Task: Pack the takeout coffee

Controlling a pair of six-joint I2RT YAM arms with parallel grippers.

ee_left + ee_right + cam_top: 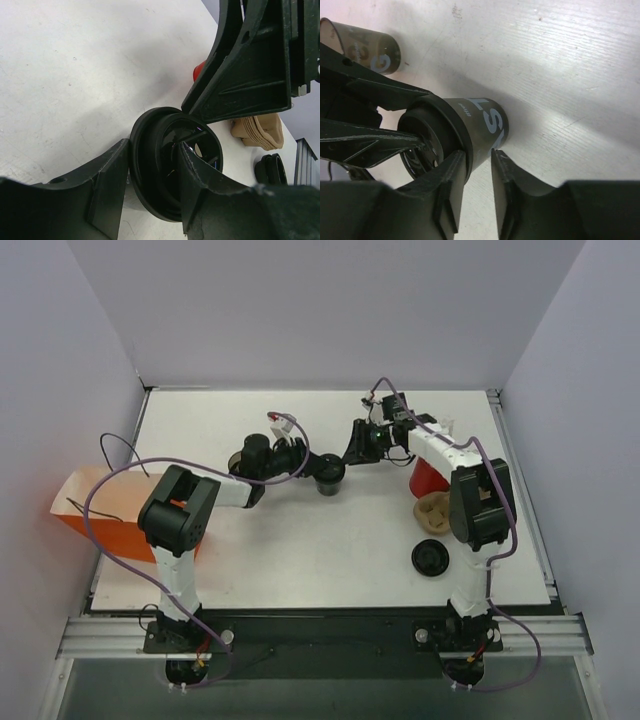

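Takeout coffee [330, 480] upright on bench [250, 560], lid [145, 135] pinched by left claw [154, 147]. Right claw [477, 154] just right of it, narrow, astride lid rim; grip unclear.

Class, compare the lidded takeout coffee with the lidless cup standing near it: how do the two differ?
The takeout coffee carries a black lid; the lidless cup is open-topped. The left gripper holds the takeout coffee; the lidless cup stands outside any gripper. Both are dark cups with pale lettering.
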